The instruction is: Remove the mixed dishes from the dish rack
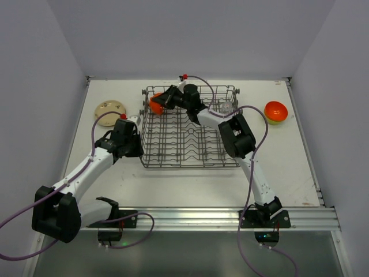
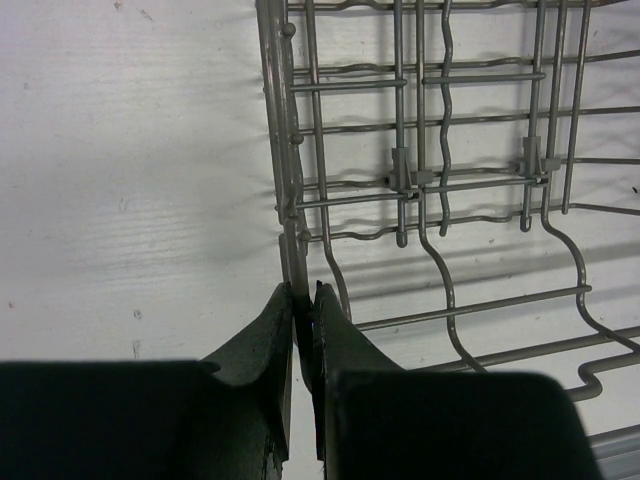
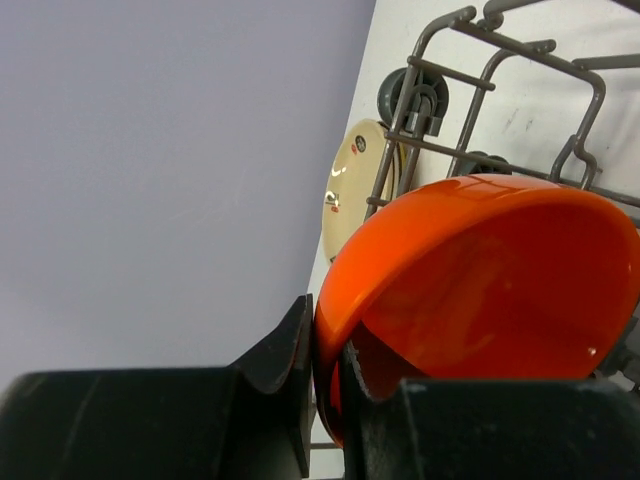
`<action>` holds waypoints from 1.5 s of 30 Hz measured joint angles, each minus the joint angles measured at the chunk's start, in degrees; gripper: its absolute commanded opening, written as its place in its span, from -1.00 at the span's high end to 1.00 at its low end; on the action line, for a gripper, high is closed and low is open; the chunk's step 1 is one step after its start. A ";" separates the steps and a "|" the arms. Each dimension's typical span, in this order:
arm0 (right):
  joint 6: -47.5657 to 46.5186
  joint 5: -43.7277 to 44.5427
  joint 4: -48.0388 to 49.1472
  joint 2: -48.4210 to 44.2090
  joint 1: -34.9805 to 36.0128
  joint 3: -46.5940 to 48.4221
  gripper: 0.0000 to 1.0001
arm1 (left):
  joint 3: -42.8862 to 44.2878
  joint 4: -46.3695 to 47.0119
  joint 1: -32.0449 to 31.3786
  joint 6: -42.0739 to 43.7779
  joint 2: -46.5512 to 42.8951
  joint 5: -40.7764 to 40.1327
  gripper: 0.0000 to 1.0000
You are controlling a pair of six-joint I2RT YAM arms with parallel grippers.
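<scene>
"Where's the bowl?"

"The orange bowl (image 3: 480, 290) sits tilted in the dish rack's (image 1: 190, 165) far-left corner. My right gripper (image 3: 322, 345) has pinched its rim, one finger inside and one outside, almost closed."

"What's crowding it?"

"The rack's corner wires, right behind it. A clear glass (image 1: 225, 107) stands in the far-right part, just beside my right arm. My left gripper (image 2: 303, 300) is clamped tight on the rack's left wall (near corner). On the table (image 1: 173, 184), a plate (image 1: 110, 109) lies left of the rack and stacked bowls (image 1: 276, 111) lie right."
</scene>
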 measured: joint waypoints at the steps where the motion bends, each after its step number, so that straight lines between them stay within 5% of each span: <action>1: 0.02 -0.07 0.46 0.00 0.04 -0.37 1.00 | 0.00 0.00 0.00 -0.02 0.00 -0.02 1.00; 10: 0.83 -0.13 4.63 -0.90 -0.22 -3.74 1.00 | 0.00 -0.09 0.00 -0.02 0.00 0.09 1.00; 18: -1.99 -3.63 1.95 -11.26 -0.22 -14.43 1.00 | 0.00 0.04 0.00 -0.02 -0.04 0.04 1.00; 24: -13.77 -4.24 -13.88 -29.55 -2.27 -18.32 1.00 | 0.00 0.04 0.00 -0.02 -0.07 0.02 1.00; 32: -33.27 8.09 -39.15 -51.41 -14.62 -15.76 1.00 | 0.00 0.04 -0.02 -0.02 -0.07 0.04 1.00; 37: -43.25 25.20 -56.63 -51.23 -23.04 -12.72 1.00 | 0.00 0.04 0.00 -0.02 -0.13 0.04 1.00; 45: -48.74 34.86 -76.22 -37.22 -37.33 -6.40 1.00 | 0.00 0.02 -0.02 0.00 -0.37 0.35 1.00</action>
